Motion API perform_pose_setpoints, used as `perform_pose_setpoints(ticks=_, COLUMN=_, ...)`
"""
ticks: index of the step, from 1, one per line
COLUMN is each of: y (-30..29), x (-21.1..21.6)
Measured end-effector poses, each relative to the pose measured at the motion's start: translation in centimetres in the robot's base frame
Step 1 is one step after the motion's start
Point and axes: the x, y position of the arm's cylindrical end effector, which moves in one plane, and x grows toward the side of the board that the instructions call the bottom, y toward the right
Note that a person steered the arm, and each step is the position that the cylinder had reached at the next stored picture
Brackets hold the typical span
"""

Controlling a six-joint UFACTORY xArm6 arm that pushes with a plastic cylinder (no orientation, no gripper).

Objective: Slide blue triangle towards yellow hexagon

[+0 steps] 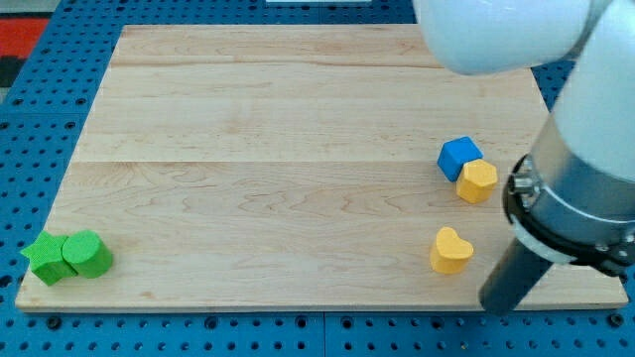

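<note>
Camera view, my tip: my tip sits at the table's bottom edge near the bottom-right corner, just right of the yellow heart and clear of it.
Hold: it is a bare rod with nothing to open or close, it carries nothing, and I see no block against it.
Blue triangle: not visible; my guess is that my arm hides it along the right edge.
Its look: I cannot tell shape, facing or tilt from here.
Yellow hexagon: the yellow hexagon lies near the right edge, touching the blue cube on its upper-left side.
Doing it well: I should get behind the triangle on the side away from the hexagon, push through its middle so it does not spin off, and steer round the heart.
Far corner: green star and green cylinder touch at the bottom-left corner.
</note>
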Motion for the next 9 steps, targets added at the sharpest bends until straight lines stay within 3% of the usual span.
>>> perform_pose_setpoints(ticks=2, y=5.3, x=-1.0)
perform_pose_setpoints(ticks=7, y=5.3, x=-5.4)
perform_pose_setpoints(ticks=9, y=2.8, x=-7.4)
